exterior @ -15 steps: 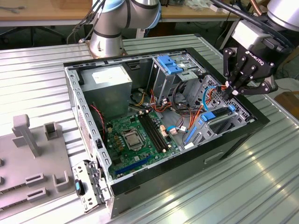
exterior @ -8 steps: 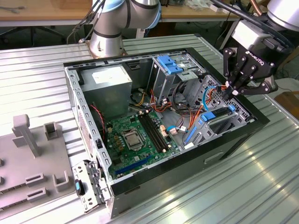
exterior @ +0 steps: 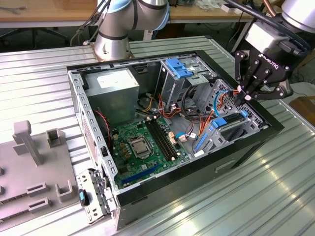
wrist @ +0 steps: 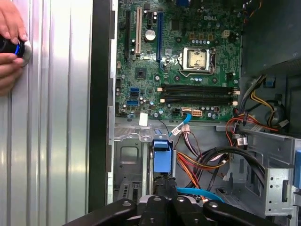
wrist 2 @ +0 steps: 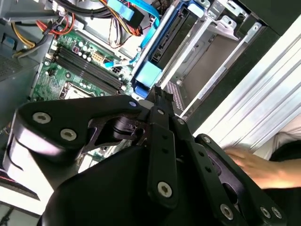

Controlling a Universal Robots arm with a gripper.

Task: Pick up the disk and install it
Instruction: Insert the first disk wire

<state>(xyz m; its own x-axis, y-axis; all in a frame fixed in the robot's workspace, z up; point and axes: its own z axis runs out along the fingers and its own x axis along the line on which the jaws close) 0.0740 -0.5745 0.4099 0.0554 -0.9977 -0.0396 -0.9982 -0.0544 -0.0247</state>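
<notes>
Toward three o'clock in the exterior view, the gripper (exterior: 241, 97) hangs over the open computer case (exterior: 162, 188), its fingers pressed together with nothing between them. Just beside its tip, toward seven o'clock, the disk (exterior: 227, 121) stands on edge in the drive cage, its blue carrier uppermost. The first wrist view puts the tip right at the carrier's blue tab. A person's hand (wrist: 9, 44) rests on the ribbed surface (exterior: 236, 196) outside the case.

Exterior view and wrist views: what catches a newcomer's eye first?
The open computer case on the ribbed metal table, green motherboard bare in its middle. At the exterior view's right, the black gripper hangs at the drive bay, close by the blue-framed disk. In the first wrist view, a person's hand rests on the table.
</notes>
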